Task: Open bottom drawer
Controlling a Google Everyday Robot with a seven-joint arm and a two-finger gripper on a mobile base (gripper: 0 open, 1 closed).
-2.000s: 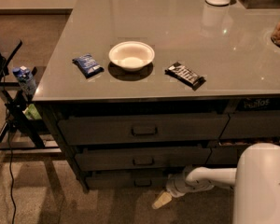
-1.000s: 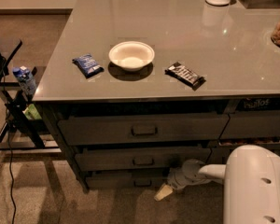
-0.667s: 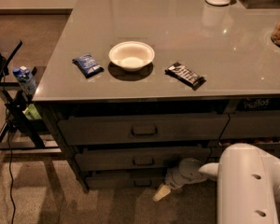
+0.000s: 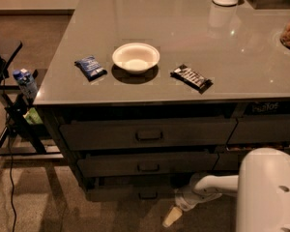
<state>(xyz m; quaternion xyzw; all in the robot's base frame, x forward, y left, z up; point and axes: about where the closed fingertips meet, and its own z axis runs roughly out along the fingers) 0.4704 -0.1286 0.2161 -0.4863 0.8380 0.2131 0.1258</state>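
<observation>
The bottom drawer (image 4: pixel 130 193) is the lowest, slimmest dark-grey front of the three-drawer stack under the counter, with a small dark centre handle (image 4: pixel 148 195). Two taller drawer fronts sit above it. My gripper (image 4: pixel 173 216) hangs at the end of the white arm (image 4: pixel 210 187), low near the floor, just right of and slightly below the bottom drawer's handle. It points down and to the left. The drawer front stands a little proud of the cabinet.
On the grey counter (image 4: pixel 183 28) lie a white bowl (image 4: pixel 135 57), a blue snack packet (image 4: pixel 90 67) and a dark candy bar (image 4: pixel 191 77). A narrower drawer column (image 4: pixel 261 129) is at the right. A black stand with a bottle (image 4: pixel 25 82) and cable is at the left.
The gripper moved slightly right and down and stays low by the bottom drawer. The robot's white body is still in view.
</observation>
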